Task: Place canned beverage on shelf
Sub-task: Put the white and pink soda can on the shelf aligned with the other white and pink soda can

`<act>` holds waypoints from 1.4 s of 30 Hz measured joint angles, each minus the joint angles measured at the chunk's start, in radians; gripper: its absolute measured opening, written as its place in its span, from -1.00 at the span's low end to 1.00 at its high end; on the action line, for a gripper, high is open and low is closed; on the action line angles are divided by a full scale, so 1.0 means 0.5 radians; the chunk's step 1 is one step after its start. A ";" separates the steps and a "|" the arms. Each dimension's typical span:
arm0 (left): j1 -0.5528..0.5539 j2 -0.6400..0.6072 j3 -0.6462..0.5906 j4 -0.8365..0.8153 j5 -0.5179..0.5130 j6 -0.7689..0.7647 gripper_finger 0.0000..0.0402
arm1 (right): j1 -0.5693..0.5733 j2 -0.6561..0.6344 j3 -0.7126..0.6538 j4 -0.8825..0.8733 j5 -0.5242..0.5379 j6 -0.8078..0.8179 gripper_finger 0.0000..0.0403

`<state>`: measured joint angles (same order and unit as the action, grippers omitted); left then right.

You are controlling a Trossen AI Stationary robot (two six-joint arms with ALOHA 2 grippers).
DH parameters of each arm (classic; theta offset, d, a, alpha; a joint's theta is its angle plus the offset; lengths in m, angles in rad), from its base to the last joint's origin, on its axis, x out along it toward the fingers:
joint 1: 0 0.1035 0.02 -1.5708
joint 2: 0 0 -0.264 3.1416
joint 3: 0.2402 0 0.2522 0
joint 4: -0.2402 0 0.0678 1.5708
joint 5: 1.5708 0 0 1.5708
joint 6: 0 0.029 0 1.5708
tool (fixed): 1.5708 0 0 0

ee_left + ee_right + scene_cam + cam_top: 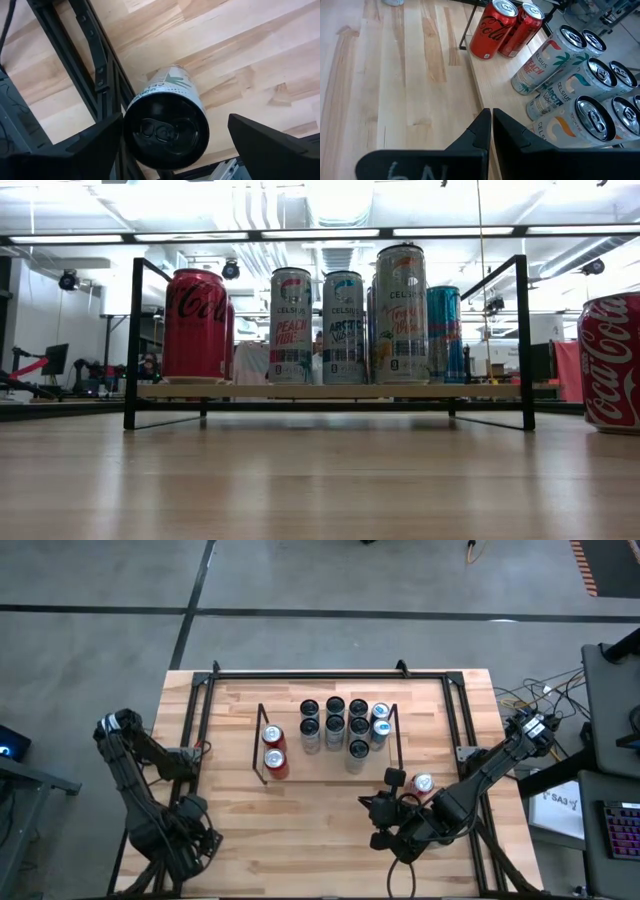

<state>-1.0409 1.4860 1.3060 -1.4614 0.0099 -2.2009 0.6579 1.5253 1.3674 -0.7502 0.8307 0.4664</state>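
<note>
**Left claw spread around a can at the table's near left corner**

At about seven o'clock on the table (330, 840), we see the left gripper (175, 135) with its fingers (90, 150) spread wide on either side of a black-topped can (167, 127). There is a gap on the right side of the can in the wrist view, so nothing is grasped. This can shows clearly only in the left wrist view, where it stands just beside the black table frame (95, 65).

At about five o'clock, the right gripper (491, 127) is clenched, with its fingers touching and holding nothing. Just beyond it, a red can (422, 783) stands on the bare wood, outside the shelf's right end.

Between the two arms the near half of the table lies open.

Farther back, toward twelve o'clock, the shelf (262, 745) holds two red cans (274, 748) at its left end and a block of slim cans (340, 725) toward its right, with free board between them. The low view alone shows the shelf's board raised off the tabletop, with room behind.
</note>
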 joint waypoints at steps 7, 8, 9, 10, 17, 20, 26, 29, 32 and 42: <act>-0.002 0.000 -0.052 0.067 0.001 0.000 0.71 | 0.000 0.000 -0.002 0.000 -0.001 0.001 -0.96; -0.002 0.000 -0.056 0.068 0.001 0.000 0.71 | 0.000 0.000 -0.002 0.000 0.000 0.001 -0.96; -0.002 0.000 -0.060 0.072 0.001 0.000 0.71 | 0.000 0.000 -0.002 0.000 -0.001 0.001 -0.96; -0.002 0.000 -0.064 0.076 0.001 0.000 0.71 | 0.000 0.000 -0.002 0.000 0.000 0.001 -0.96; -0.007 0.000 -0.140 0.175 0.001 0.000 0.71 | 0.000 0.000 -0.002 0.001 -0.001 0.001 -0.96; -0.011 0.000 -0.195 0.211 0.001 0.000 0.71 | 0.000 0.000 -0.002 0.001 0.000 0.002 -0.96; -0.011 0.000 -0.252 0.241 0.000 0.000 0.65 | 0.000 0.000 -0.002 0.001 0.000 0.005 -0.96; -0.011 0.000 -0.293 0.280 0.001 0.000 0.54 | 0.000 0.000 -0.002 0.001 -0.001 0.008 -0.96; -0.011 0.000 -0.322 0.312 0.002 -0.001 0.35 | 0.000 0.000 -0.002 0.001 -0.001 0.007 -0.96; -0.011 0.000 -0.282 0.319 0.001 0.002 0.19 | 0.001 0.000 -0.002 0.000 -0.001 -0.013 -0.96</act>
<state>-1.0466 1.4860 1.1649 -1.3018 0.0105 -2.1999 0.6582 1.5253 1.3666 -0.7502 0.8303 0.4600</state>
